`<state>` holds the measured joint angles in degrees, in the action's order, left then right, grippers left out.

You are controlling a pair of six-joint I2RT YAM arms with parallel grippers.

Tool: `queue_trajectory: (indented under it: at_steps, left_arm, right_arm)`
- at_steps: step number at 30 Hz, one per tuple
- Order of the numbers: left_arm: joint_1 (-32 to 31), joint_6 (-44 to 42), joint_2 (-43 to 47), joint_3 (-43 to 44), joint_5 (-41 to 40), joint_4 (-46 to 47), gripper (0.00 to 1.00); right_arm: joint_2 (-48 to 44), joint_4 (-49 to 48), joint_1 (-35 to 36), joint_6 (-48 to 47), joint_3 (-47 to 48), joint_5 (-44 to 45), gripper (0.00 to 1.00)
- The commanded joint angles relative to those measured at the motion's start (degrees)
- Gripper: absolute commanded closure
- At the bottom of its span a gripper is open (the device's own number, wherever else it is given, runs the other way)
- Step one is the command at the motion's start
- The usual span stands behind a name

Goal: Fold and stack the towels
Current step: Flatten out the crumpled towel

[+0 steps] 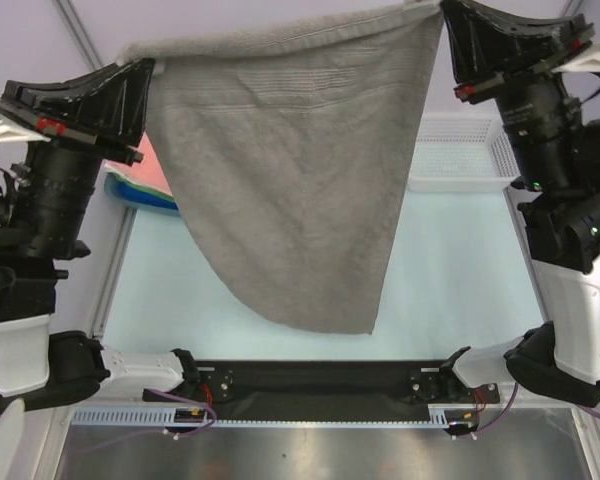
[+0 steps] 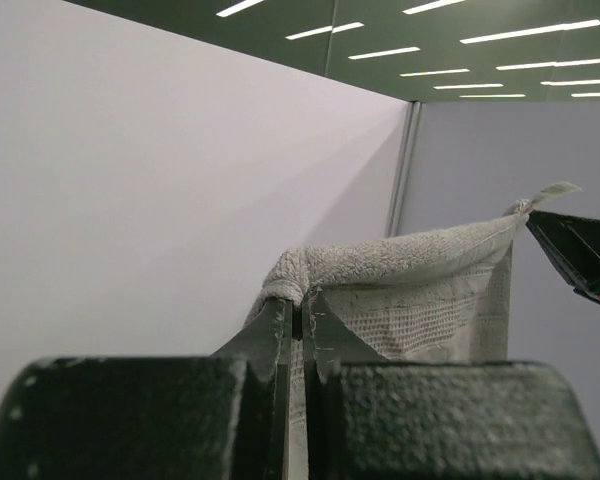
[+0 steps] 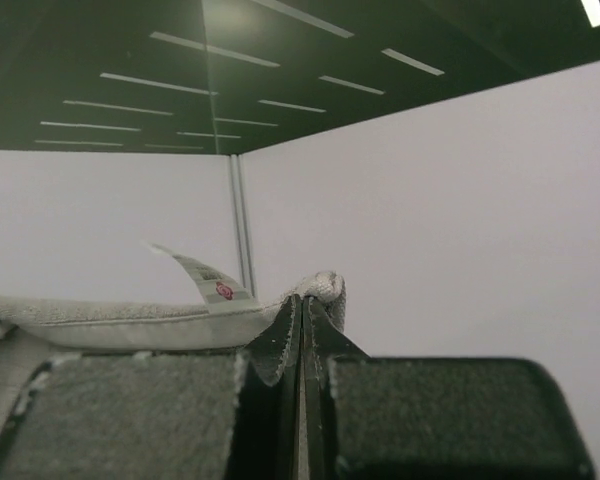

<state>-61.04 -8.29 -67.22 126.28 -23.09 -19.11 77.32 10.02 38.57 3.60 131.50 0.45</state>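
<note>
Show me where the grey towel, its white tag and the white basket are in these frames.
grey towel [image 1: 300, 180]: top external view, middle of the hanging cloth.
white tag [image 3: 208, 278]: right wrist view, centre of the tag.
white basket [image 1: 460, 182]: top external view, its near wall.

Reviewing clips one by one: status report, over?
Left gripper shut on grey towel corner; right gripper shut on the other. Towel hanging spread between them. Basket far right, clear of it.
</note>
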Motion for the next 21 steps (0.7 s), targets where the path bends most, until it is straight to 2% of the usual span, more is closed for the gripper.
queue_trajectory:
  at_steps: [1,2,4,5,6,8,9,12,17,21]
  left_arm:
    - [-0.1,-6.1,-3.7,1.8,-4.1,4.7,1.00]
    - [0.3,-6.6,-4.4,1.6,-5.1,5.0,1.00]
    - [5.6,-3.2,-6.6,1.7,-3.1,4.1,1.00]
    - [9.0,-0.2,-7.3,1.7,2.4,3.1,1.00]
    - [16.1,2.9,-9.0,1.7,5.4,1.4,1.00]
    - [21.6,10.1,-11.0,-0.4,12.6,1.4,1.00]
    - [26.4,13.5,-12.7,-1.6,14.6,2.8,1.00]
    - [34.3,19.5,-17.4,-4.5,21.8,5.1,1.00]
    - [41.6,24.9,-30.8,-3.9,26.4,9.4,1.00]
    - [45.7,27.0,-41.0,3.3,26.4,10.1,1.00]
  right_arm:
    - [3.3,-2.6,-0.1,-3.4,0.7,5.1,1.00]
    - [4.8,-2.6,-0.4,-4.6,0.3,5.7,1.00]
    - [5.9,-3.2,-2.2,-3.9,-2.1,5.4,1.00]
    - [6.5,-3.5,-5.7,-1.9,-3.3,4.5,1.00]
    - [7.5,-4.0,-7.3,1.4,-5.4,2.6,1.00]
    - [8.9,-5.0,-11.5,3.3,-7.2,0.9,1.00]
    - [10.8,-5.3,-12.8,4.7,-7.7,0.3,1.00]
    - [16.1,-5.4,-16.7,6.8,-7.9,-2.0,1.00]
    - [27.5,-6.5,-21.0,8.8,-2.7,-5.1,1.00]
    - [39.6,-6.0,-23.5,10.8,7.3,-7.1,1.00]
